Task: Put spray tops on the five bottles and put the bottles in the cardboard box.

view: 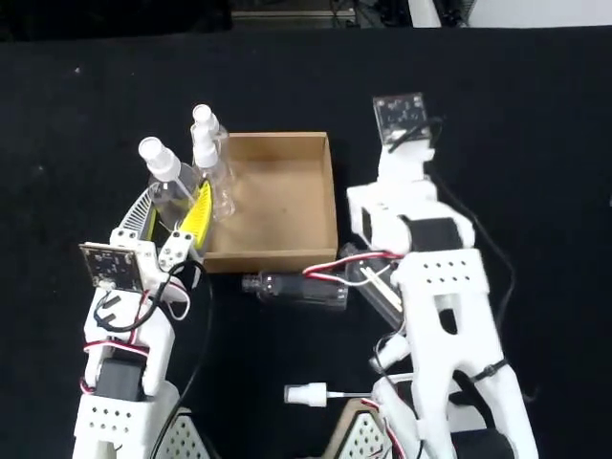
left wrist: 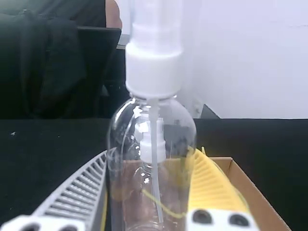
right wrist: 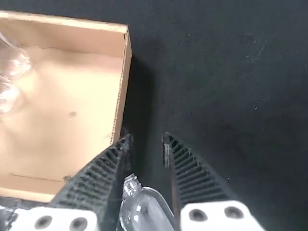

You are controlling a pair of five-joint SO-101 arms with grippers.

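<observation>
My left gripper, one finger grey and one yellow, is shut on a clear bottle that carries a white spray top. It holds the bottle upright just outside the left wall of the cardboard box. In the left wrist view the bottle stands between the fingers, its dip tube showing. Two capped bottles stand in the box's far left corner. My right gripper is by the box's right wall, empty, above a bottle with a bare neck. A loose spray top lies on the table.
A clear bottle with red and white wires over it lies along the box's near wall. Most of the box floor is bare. The right arm's white links rise over the table's right side. Black cloth covers the table.
</observation>
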